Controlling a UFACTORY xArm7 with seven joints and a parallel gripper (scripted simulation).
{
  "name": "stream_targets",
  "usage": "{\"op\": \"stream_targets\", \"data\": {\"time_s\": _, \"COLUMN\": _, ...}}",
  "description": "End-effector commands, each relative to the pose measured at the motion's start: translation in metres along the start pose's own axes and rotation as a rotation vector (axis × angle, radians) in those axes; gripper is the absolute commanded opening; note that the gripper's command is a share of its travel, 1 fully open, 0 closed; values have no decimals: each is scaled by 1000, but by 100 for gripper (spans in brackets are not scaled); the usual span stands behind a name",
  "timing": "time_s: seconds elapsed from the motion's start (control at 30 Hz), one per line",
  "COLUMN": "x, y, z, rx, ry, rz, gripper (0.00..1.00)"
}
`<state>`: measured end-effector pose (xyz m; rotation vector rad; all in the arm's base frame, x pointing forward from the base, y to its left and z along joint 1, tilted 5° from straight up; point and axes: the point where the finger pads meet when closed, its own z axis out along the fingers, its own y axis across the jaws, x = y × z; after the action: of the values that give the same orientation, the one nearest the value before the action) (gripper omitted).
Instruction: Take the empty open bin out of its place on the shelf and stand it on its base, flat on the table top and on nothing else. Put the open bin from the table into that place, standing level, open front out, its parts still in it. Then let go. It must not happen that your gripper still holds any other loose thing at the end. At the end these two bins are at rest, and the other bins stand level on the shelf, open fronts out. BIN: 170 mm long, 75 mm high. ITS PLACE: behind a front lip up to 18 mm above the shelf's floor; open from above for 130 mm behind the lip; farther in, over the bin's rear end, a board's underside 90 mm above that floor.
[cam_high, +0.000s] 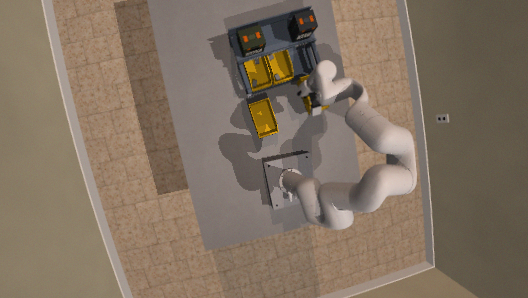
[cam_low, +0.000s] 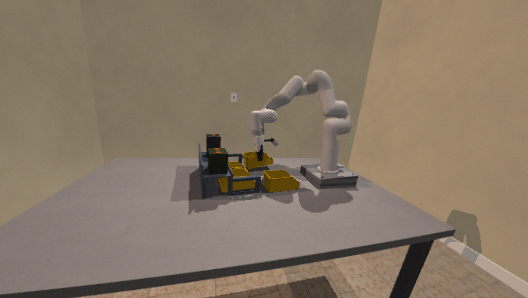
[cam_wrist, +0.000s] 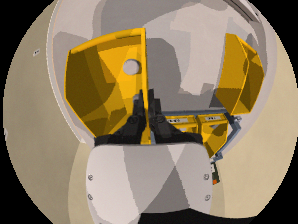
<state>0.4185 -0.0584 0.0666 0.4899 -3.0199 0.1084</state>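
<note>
My gripper (cam_wrist: 147, 97) is shut on the side wall of a yellow open bin (cam_wrist: 109, 86) and holds it in the air beside the right end of the blue shelf (cam_low: 225, 176). The held bin shows a round grey part inside in the wrist view. In the side view the gripper (cam_low: 259, 151) hangs over this bin (cam_low: 257, 160), which is off the table. From above, the wrist hides most of the held bin. Another yellow open bin (cam_high: 262, 117) stands on the table in front of the shelf (cam_high: 272, 55); it also shows in the side view (cam_low: 281, 180).
Two yellow bins (cam_high: 256, 74) (cam_high: 280, 65) stand in the shelf's left and middle places; the right place (cam_high: 307, 55) looks vacant. Two dark boxes with orange marks (cam_high: 251, 40) (cam_high: 303, 25) sit on the shelf's upper board. The arm's base plate (cam_high: 287, 182) is nearer the table front.
</note>
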Motion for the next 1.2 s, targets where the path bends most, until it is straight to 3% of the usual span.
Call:
{"op": "stream_targets", "data": {"time_s": 0.0, "x": -1, "y": 0, "z": -1, "rx": 2, "ry": -3, "rz": 0, "gripper": 0}}
{"op": "stream_targets", "data": {"time_s": 1.17, "x": -17, "y": 0, "z": -3, "rx": 2, "ry": -3, "rz": 0, "gripper": 0}}
